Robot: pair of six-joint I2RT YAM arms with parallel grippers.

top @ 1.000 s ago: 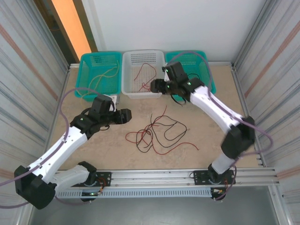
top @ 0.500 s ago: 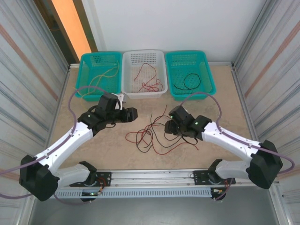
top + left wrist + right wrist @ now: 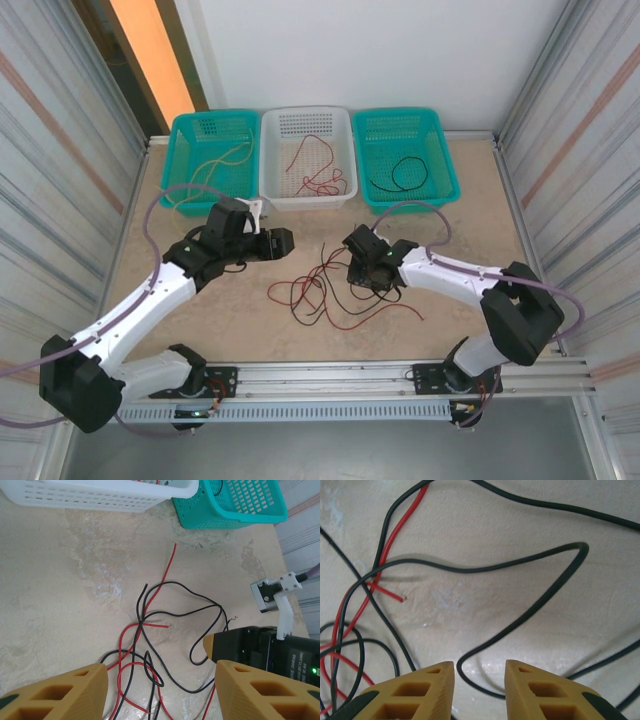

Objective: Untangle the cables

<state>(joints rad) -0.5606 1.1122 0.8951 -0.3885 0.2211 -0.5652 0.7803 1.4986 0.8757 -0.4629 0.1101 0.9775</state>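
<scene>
The cables (image 3: 322,287), red and black, lie tangled on the middle of the bench (image 3: 470,230). The bench is a mottled beige, stone-look top set between ribbed metal side walls and a white back wall. The left pincer (image 3: 159,672) hangs spread wide over the tangle's left side. The right pincer (image 3: 477,666) stands narrowly parted with a black loop between its tips, not pinched. A white basket (image 3: 305,113) sits at the back edge.

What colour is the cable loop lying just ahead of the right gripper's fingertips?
Black. The loop shows best in the right wrist view.
</scene>
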